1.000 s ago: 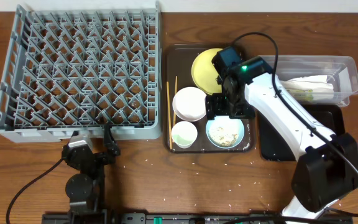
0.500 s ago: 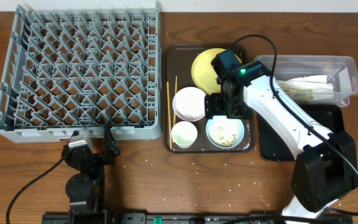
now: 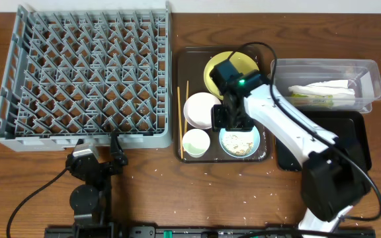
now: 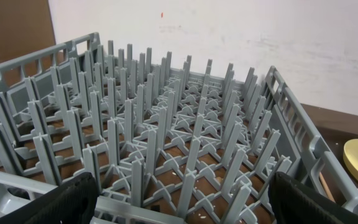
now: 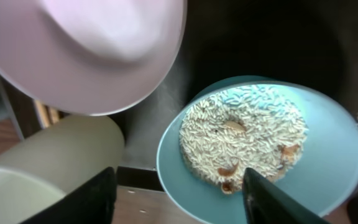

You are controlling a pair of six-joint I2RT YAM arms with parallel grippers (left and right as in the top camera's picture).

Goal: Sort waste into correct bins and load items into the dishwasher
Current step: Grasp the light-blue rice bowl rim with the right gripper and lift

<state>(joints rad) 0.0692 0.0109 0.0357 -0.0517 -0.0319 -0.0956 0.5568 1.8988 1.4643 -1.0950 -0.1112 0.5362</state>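
Note:
The light blue bowl (image 3: 239,141) holds rice with beige scraps (image 5: 241,137) on the brown tray. My right gripper (image 3: 230,118) is open just above the bowl's left rim (image 5: 179,186), between it and the white bowl (image 3: 202,110). A small white cup (image 3: 195,143), the yellow plate (image 3: 222,69) and two chopsticks (image 3: 179,119) are on the same tray. The napkin (image 3: 323,88) and green-yellow wrapper (image 3: 313,100) lie in the clear tub (image 3: 374,79). The black tray (image 3: 352,142) is below it. My left gripper (image 4: 179,199) is open at the grey rack (image 3: 88,73).
The dark brown serving tray (image 3: 266,153) sits between the rack and the bins. Loose rice grains (image 3: 207,175) are scattered on the wooden table in front of it. The right arm's cable (image 3: 280,53) loops over the plate and tub.
My right gripper has moved left and slightly toward the tray's front, to the blue bowl's left rim. The left arm has not moved.

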